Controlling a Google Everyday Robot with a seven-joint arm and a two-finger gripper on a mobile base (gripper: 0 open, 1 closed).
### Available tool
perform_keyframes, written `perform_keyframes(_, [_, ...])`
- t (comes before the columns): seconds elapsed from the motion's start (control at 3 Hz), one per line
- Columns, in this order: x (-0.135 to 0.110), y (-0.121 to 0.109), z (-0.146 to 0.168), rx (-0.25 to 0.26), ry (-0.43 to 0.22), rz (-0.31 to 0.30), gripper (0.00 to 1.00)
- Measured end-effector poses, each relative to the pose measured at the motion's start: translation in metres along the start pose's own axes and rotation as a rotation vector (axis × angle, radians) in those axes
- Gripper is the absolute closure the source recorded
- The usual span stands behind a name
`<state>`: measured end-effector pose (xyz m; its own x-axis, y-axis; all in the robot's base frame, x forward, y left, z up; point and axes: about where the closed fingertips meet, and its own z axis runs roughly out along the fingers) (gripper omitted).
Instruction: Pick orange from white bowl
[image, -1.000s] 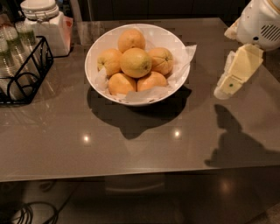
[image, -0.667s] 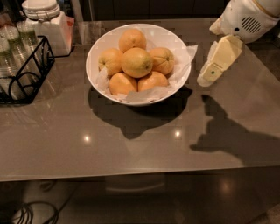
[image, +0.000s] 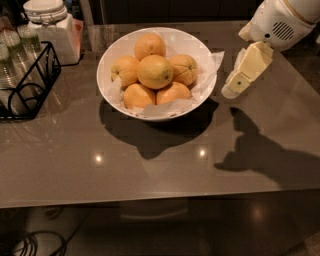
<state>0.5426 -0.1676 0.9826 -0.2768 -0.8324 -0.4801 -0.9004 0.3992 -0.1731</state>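
Observation:
The orange (image: 155, 71) is the biggest, yellow-orange fruit, lying on top in the middle of the white bowl (image: 101, 70). The bowl is lined with crumpled white paper (image: 216, 61) and stands at the back centre of the table. Several smaller, deeper-orange fruits lie around the orange. My gripper (image: 233, 90), cream-coloured under a white wrist, hangs just right of the bowl's rim well above rim height, pointing down and to the left. It holds nothing that I can see.
A white lidded jar (image: 51, 26) stands at the back left. A black wire rack (image: 30, 80) holding clear bottles (image: 9, 55) is at the left edge. The glossy grey table (image: 150, 165) ends at its front edge; cables (image: 35, 245) lie on the floor below.
The gripper has moved left across the table's right side and now hangs close beside the bowl. The bowl and the fruit have not moved.

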Motion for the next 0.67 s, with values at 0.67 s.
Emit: perform_keyframes(0.67, [-0.056,-0.007,0.038,-0.064,-0.168,-0.006,0.0])
